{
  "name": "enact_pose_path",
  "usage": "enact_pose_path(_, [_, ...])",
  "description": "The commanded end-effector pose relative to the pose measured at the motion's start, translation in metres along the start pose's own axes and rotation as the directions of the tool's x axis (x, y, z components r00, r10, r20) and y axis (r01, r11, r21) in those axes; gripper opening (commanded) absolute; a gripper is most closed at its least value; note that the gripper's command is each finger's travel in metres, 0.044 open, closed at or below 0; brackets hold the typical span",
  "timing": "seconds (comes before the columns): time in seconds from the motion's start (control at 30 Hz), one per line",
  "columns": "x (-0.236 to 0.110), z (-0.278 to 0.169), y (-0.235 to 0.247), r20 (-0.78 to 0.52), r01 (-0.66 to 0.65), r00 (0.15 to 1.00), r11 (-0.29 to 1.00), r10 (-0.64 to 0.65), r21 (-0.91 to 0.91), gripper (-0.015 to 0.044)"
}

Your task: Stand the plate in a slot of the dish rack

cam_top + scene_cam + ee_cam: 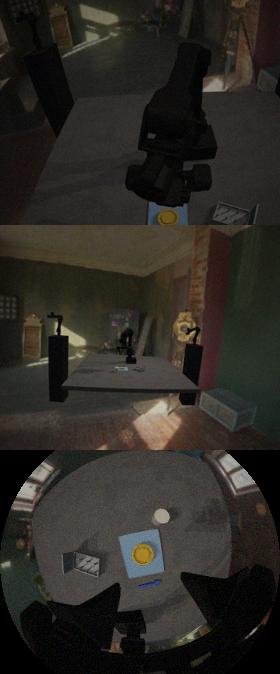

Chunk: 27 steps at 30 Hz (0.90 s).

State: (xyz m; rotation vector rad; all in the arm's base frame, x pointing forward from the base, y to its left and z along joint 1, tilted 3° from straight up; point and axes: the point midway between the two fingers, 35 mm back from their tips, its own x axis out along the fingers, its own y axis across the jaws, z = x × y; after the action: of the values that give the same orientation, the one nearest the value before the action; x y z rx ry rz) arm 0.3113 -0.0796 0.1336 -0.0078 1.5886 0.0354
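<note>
A small yellow plate (167,217) (143,553) (122,367) lies flat on a light blue mat (153,210) (130,570) near the table's middle. The grey dish rack (233,213) (83,562) (139,368) stands apart from the mat on the table. My gripper (151,581) is open and empty. It hangs high above the table and looks down on the mat; its dark fingers frame the lower part of the wrist view. In the top view the dark arm (178,127) fills the middle and hides the fingers.
A small blue utensil (149,585) lies just off the mat's edge. A white round object (161,517) stands beyond the mat. Tall black pedestals (49,85) (58,366) (192,366) stand at the sides of the grey table (99,141) (113,380).
</note>
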Motion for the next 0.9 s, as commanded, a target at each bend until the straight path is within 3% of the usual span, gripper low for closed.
enact_pose_path(0.0, [0.026,0.007,-0.001,-0.008,0.006,1.0,1.0,-0.006,-0.014,0.04])
enact_pose_path(0.17, [0.108,0.013,0.0,-0.008,0.005,1.0,1.0,-0.005,-0.014,0.04])
enact_pose_path(0.87, [0.13,0.009,0.0,-0.008,0.005,1.0,1.0,-0.005,-0.014,0.04])
